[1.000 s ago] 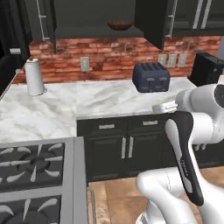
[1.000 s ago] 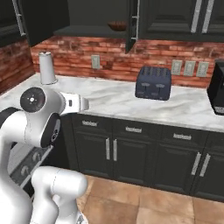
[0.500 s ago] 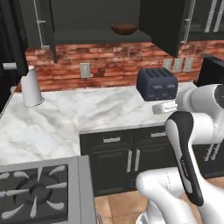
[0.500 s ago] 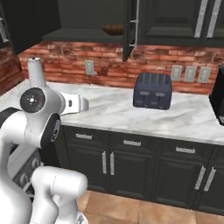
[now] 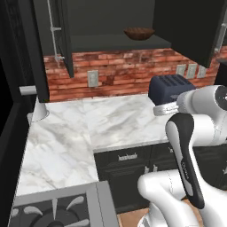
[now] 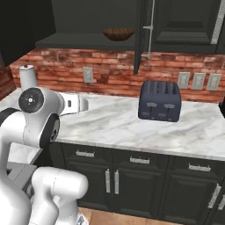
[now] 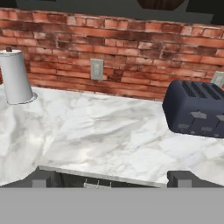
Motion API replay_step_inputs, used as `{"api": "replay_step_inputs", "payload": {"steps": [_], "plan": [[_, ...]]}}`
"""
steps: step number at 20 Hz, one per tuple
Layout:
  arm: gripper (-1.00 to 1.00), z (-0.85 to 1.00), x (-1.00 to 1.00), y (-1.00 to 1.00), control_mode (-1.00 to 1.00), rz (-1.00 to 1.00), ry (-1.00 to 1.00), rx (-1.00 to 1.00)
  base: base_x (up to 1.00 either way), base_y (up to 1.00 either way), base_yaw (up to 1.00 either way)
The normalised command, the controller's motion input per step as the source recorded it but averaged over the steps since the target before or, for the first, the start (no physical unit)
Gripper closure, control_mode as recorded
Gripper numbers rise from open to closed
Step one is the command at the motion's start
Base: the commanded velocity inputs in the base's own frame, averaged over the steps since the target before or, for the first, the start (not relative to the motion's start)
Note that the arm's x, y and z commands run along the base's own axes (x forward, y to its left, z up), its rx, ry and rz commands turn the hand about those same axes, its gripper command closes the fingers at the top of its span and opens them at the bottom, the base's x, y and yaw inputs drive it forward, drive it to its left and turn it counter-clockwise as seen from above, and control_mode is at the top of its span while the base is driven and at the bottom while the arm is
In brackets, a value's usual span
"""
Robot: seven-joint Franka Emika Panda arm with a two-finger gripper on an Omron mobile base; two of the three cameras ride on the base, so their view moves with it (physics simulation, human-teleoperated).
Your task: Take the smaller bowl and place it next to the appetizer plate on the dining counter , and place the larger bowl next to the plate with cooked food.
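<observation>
Marble counter (image 6: 114, 123), veined; boxy dark toaster (image 6: 159, 100); smaller bowl (image 6: 118, 34) (grained wood) shelved above; gripper (image 7: 112, 178) spread, empty.

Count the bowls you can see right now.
1: the smaller bowl, dark brown, sits on the open upper cabinet shelf above the toaster. Others may be hidden behind cabinet doors.

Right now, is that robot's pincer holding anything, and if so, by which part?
Nothing is held. The pincer is open, its two fingertips standing apart with only the marble counter ahead. The brown wooden bowl sits untouched on the cabinet shelf above.
</observation>
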Motion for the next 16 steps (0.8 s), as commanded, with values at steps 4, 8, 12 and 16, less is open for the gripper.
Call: {"api": "replay_step_inputs", "payload": {"steps": [4, 8, 12, 16], "plan": [[-1.00, 0.00, 0.00, 0.00, 1.00, 0.00, 0.00, 0.00, 0.61, 0.00, -0.08], [-1.00, 0.00, 0.00, 0.00, 1.00, 0.00, 0.00, 0.00, 0.57, 0.00, -0.08], [-1.00, 0.00, 0.00, 0.00, 1.00, 0.00, 0.00, 0.00, 0.56, 0.00, -0.08], [-1.00, 0.00, 0.00, 0.00, 1.00, 0.00, 0.00, 0.00, 0.35, 0.00, -0.07]]}}
